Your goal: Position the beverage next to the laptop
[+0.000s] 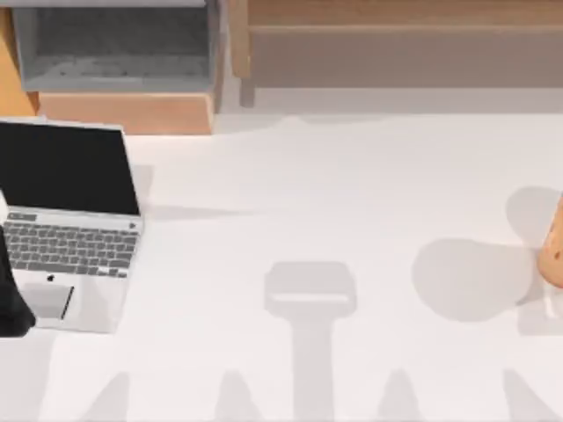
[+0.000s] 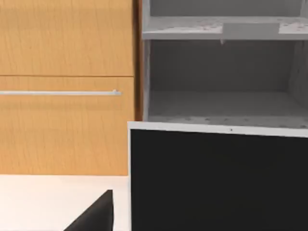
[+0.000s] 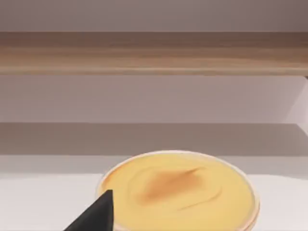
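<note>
So, going from the left side of the top view: the left arm (image 1: 12,299) is seen as a dark shape at the table's 9 o'clock edge, overlapping the front left corner of the laptop (image 1: 72,230). The laptop is parked open at roughly 9 o'clock on the white table (image 1: 308,193), with its black screen up and the keys and trackpad facing the near edge. A grey-lined wooden box (image 1: 114,53) is found behind it at about 11 o'clock. In the left wrist view a black bit of the left gripper (image 2: 96,216) is caught just beside the laptop's screen, with a wooden cabinet front (image 2: 62,125) behind. Whether that gripper is wide or narrow can't be told.

At around 1 o'clock, a long wooden shelf (image 1: 396,35) is set along the back.

The beverage (image 1: 554,242) is spotted way over at 3 o'clock, cut off by the table's right edge and well apart from the laptop. In the right wrist view the right gripper (image 3: 96,214) is held just beside the cup's pale orange-yellow top; its state can't be told either.
</note>
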You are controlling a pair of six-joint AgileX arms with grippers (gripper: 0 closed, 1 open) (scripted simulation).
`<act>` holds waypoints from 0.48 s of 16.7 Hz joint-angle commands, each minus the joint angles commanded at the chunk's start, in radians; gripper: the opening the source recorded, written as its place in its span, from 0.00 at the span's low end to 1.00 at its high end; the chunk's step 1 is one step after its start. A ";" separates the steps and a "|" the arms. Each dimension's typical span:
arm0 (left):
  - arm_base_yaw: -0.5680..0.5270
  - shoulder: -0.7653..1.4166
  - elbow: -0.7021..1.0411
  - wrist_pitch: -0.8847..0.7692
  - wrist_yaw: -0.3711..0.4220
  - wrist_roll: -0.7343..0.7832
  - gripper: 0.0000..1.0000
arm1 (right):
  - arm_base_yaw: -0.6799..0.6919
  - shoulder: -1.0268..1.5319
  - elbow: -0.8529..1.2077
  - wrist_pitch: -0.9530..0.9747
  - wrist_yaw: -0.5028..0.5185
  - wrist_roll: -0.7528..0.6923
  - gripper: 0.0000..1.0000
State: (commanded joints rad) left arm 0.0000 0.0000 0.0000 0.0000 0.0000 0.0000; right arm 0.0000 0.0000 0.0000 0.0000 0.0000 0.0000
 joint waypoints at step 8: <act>0.000 0.000 0.000 0.000 0.000 0.000 1.00 | 0.102 0.239 -0.004 0.142 0.104 0.029 1.00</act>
State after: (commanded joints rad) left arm 0.0000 0.0000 0.0000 0.0000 0.0000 0.0000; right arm 0.1022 0.2390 -0.0045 0.1422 0.1042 0.0291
